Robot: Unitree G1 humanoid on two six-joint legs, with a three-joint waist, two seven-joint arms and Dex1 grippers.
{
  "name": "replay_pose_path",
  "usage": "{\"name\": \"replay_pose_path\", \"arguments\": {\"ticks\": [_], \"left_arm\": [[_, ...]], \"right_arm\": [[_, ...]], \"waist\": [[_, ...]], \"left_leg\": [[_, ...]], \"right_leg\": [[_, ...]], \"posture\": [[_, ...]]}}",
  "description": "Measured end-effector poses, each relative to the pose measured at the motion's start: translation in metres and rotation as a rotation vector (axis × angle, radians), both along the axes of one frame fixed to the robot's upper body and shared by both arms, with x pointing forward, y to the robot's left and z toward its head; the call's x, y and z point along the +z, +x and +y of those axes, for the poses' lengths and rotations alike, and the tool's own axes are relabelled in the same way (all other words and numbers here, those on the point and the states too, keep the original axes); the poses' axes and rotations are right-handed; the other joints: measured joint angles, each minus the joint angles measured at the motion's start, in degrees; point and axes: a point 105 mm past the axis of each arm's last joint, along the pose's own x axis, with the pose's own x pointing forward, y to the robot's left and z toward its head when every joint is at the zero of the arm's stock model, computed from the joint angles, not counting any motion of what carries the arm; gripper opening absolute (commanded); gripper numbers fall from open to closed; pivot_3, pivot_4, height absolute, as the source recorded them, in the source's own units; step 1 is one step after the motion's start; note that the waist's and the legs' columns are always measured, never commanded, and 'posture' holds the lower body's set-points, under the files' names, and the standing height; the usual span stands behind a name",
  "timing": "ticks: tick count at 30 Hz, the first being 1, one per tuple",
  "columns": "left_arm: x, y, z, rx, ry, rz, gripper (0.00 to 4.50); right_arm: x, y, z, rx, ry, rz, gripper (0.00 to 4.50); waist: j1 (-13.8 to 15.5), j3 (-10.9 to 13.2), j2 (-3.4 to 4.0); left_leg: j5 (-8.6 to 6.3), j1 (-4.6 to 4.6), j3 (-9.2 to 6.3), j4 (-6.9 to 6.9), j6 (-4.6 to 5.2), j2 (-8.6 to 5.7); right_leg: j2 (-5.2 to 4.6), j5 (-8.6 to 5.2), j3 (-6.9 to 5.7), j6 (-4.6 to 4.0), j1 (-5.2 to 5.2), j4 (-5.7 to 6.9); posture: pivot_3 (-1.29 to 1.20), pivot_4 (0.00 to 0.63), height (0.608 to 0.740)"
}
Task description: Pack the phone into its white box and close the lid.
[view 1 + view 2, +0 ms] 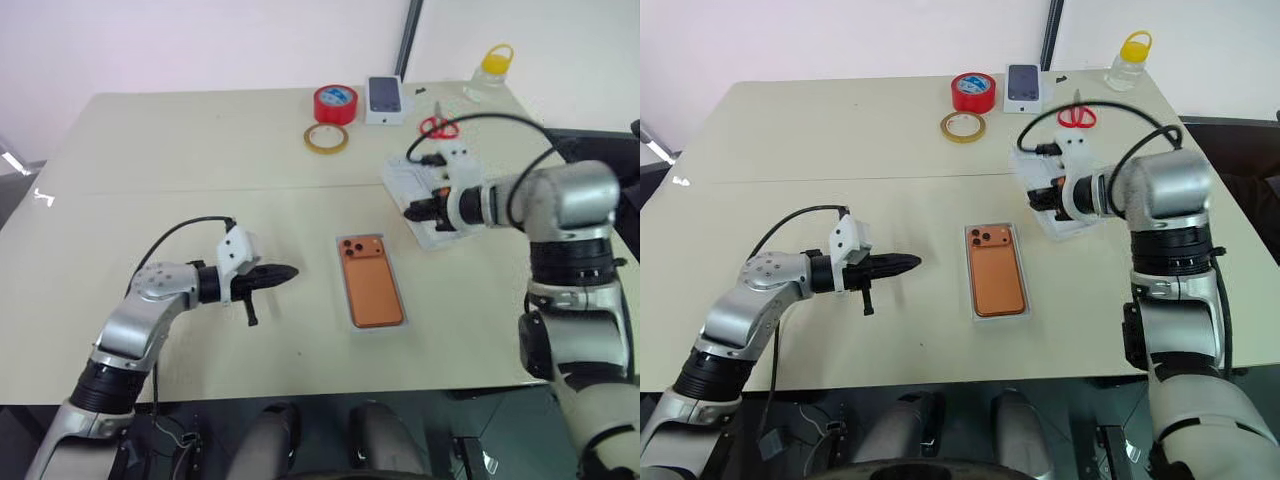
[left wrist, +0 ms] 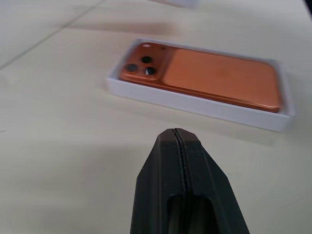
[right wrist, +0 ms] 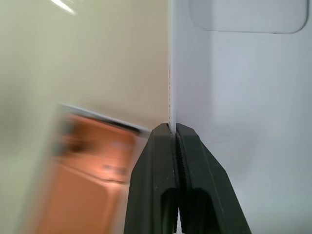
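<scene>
The orange phone (image 1: 373,288) lies camera side up inside the white box (image 2: 195,105) at the middle of the table. My left gripper (image 1: 290,271) hovers to the left of the box, pointing at it, shut with nothing in it; its tip (image 2: 174,131) is a short way from the box wall. The white lid (image 1: 410,180) is at the right, tilted and raised off the table. My right gripper (image 1: 412,211) is shut on the lid's thin rim (image 3: 170,97), with the phone blurred below it in the right wrist view.
At the back of the table stand a red tape roll (image 1: 335,103), a yellowish tape ring (image 1: 326,138), a small white box with a phone picture (image 1: 384,98), red scissors (image 1: 438,126) and a bottle with a yellow cap (image 1: 489,70).
</scene>
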Motion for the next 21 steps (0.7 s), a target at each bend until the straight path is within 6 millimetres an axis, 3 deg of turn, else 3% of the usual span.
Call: {"name": "replay_pose_path", "arguments": {"ticks": [3,6,8,13,17,19,21], "left_arm": [[0.006,0.014,0.011,0.071,-0.030,-0.018,0.00],[0.019,0.023,0.015,0.093,-0.052,-0.060,0.00],[0.021,0.023,0.017,0.089,-0.055,-0.069,0.00],[0.019,0.024,0.018,0.079,-0.055,-0.052,0.00],[0.019,0.021,0.011,0.038,-0.060,-0.047,0.00],[0.020,0.017,0.002,-0.003,-0.073,-0.046,0.00],[0.018,0.012,-0.008,-0.054,-0.070,-0.040,0.00]], "right_arm": [[0.011,-0.022,0.036,0.196,0.246,0.019,0.03],[-0.005,-0.044,0.063,0.265,0.416,0.102,0.03],[-0.028,-0.062,0.079,0.214,0.519,0.212,0.03],[-0.050,-0.088,0.108,0.037,0.624,0.330,0.03],[-0.062,-0.089,0.104,-0.120,0.609,0.383,0.03],[-0.061,-0.087,0.100,-0.150,0.595,0.381,0.61],[-0.062,-0.084,0.092,-0.160,0.549,0.364,1.49]], "waist": [[0.2,0.0,-0.01],[0.4,0.0,-0.04],[0.2,0.0,-0.02],[-1.0,0.0,0.01],[-1.4,0.0,0.02],[-1.3,0.0,0.02],[-1.3,0.0,0.03]], "left_leg": [[0.00,0.00,-0.01,0.04,0.01,-0.01],[0.09,-0.01,-0.02,0.06,-0.13,-0.02],[0.08,-0.05,0.07,0.07,-0.11,-0.08],[-0.07,0.01,0.07,0.11,0.16,-0.06],[-0.07,0.02,0.06,0.10,0.16,-0.07],[-0.07,0.05,0.05,0.10,0.16,-0.06],[-0.07,0.05,0.05,0.11,0.17,-0.07]], "right_leg": [[-0.02,0.00,-0.03,0.00,0.05,0.00],[-0.08,0.00,-0.06,0.00,0.10,-0.05],[-0.17,-0.01,-0.04,0.02,0.10,-0.11],[-0.08,0.00,0.04,0.03,0.06,0.05],[-0.06,0.00,0.05,0.03,0.05,0.08],[-0.05,0.00,0.03,0.03,0.07,0.07],[-0.05,0.00,0.04,0.03,0.10,0.06]], "posture": [[0.00,0.150,0.740],[0.00,0.150,0.740],[0.00,0.150,0.740],[0.00,0.150,0.740],[0.00,0.150,0.740],[0.00,0.150,0.740],[0.00,0.150,0.740]]}}
